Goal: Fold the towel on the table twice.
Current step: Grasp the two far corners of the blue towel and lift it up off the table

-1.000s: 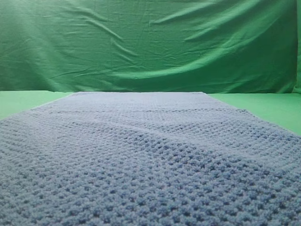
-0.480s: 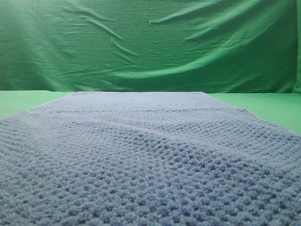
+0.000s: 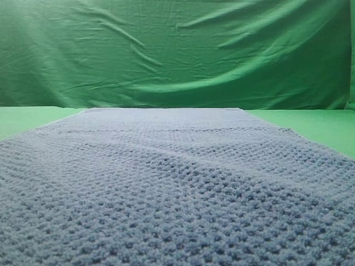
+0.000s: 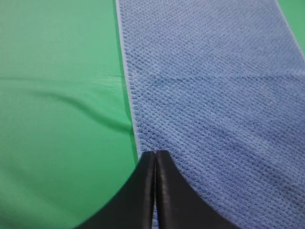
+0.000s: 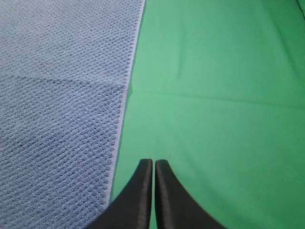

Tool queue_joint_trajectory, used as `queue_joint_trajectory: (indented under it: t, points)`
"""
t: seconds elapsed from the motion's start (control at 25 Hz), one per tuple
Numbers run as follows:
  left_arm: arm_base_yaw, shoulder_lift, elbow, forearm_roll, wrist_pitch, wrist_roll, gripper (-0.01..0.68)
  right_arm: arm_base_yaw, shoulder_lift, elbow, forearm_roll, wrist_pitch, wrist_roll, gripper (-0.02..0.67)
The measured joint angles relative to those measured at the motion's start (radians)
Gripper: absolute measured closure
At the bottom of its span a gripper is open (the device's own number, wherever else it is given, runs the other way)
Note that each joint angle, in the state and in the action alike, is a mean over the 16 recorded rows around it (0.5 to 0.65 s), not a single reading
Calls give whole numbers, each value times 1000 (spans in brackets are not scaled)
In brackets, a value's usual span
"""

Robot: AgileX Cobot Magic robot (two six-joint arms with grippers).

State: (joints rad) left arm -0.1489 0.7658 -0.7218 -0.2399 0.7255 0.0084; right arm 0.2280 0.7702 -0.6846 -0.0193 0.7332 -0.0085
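Both pairs of jaws are pressed fully together with nothing between them: the black left gripper (image 4: 155,153) has its two fingers meeting in a thin seam, and the black right gripper (image 5: 153,162) looks the same. Farthest back in the exterior view is the wrinkled green backdrop cloth (image 3: 177,52), hanging across the whole 12 o'clock half of the picture. Below it lies the broad, smooth, bright green table (image 3: 310,124), visible as bare strips at 9 o'clock and 3 o'clock. Spread flat and unfolded on the table is the large blue-grey rectangular towel with a bumpy waffle weave (image 3: 177,188), filling the picture from the centre down to 6 o'clock, its far edge straight and close to the backdrop. From the left wrist camera, the towel (image 4: 214,95) covers the side from 12 to 5 o'clock, and its pale hemmed long edge runs from 12 o'clock down to the left gripper's tips at 6 o'clock. From the right wrist camera, the towel (image 5: 62,105) covers 8 to 12 o'clock, and the right gripper's tips at 6 o'clock sit over bare table (image 5: 219,95), just beside the towel's edge.
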Motion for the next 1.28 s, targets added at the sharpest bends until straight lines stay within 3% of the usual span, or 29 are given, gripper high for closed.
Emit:
queue_joint_trajectory:
  t: [0.52,0.8,0.96,1.28]
  points:
    - [-106,537,-303,63,71,73,673,132,588,-381,-31,154,39,649]
    - [-144,795,-454,144,64,57,667,149,905,-570,-37,192,72,620]
    - [-145,904,-510,166,52,41,603,149,1042,-656,-38,200,79,528]
    - [-145,1027,-556,185,23,-42,294,150,1189,-743,-36,172,82,212]
